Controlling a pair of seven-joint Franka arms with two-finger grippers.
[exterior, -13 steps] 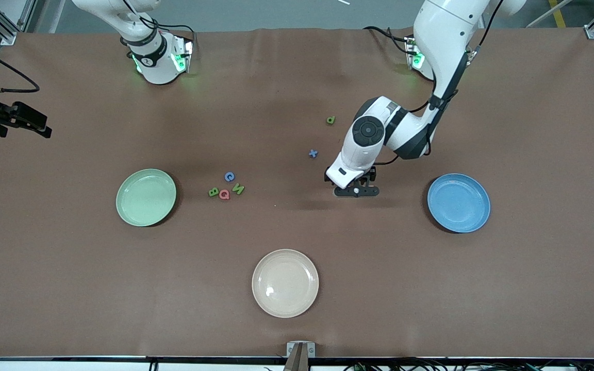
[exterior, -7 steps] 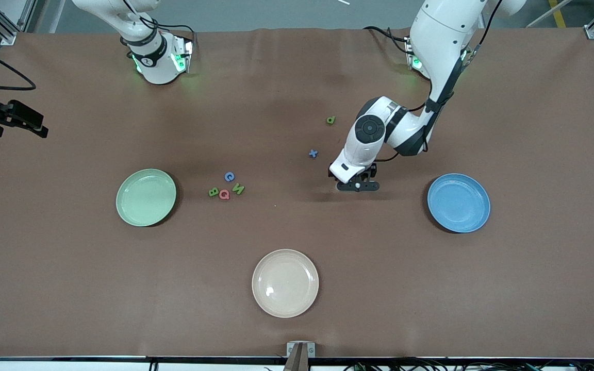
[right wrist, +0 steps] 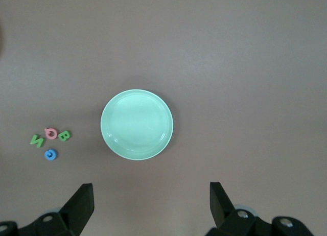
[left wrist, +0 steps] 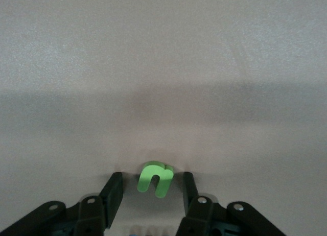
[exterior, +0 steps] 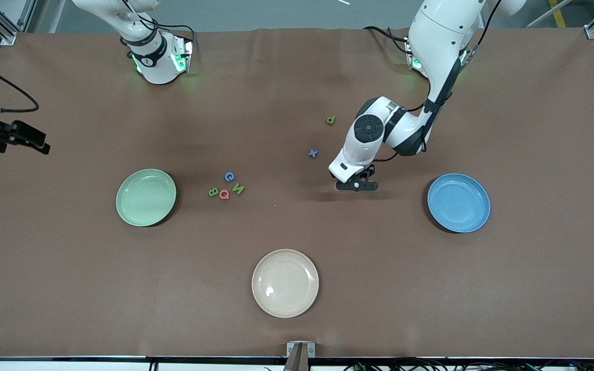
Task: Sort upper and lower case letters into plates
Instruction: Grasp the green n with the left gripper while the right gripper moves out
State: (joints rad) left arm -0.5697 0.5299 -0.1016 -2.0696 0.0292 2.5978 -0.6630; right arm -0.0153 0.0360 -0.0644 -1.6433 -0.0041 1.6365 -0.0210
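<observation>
A: Logging left gripper (exterior: 356,186) down at table (exterior: 431,288), near blue plate (exterior: 458,202), on its side toward the right arm's end. Jaws apart, straddling n (left wrist: 155,179), with a gap on each flank. Not gripped yet.

B: Agreed, going by the left wrist view. Lying flat, green, lowercase by its shape. Hidden under the gripper from the front camera.

A: Handling?

B: Probably foam or light plastic: very light, stiff enough, not fragile. Likely to skate or twist on the smooth cover if one finger (left wrist: 113,191) lands first.

A: Where to take hold?

B: Across the outer flanks of the two legs, low, close to the table, centred. Best not to pinch the arch end alone, as that risks a pivot. Close gently; little force needed.

A: Right gripper (exterior: 39,144)?

B: Moving, well apart from blue plate, up over the table edge at the right arm's end. Fingers spread wide, holding nothing. Looking down on green plate (right wrist: 137,124).

A: Destination?

B: Cannot tell which plate takes lowercase, with both bare. Blue plate much the closer to n.
</observation>
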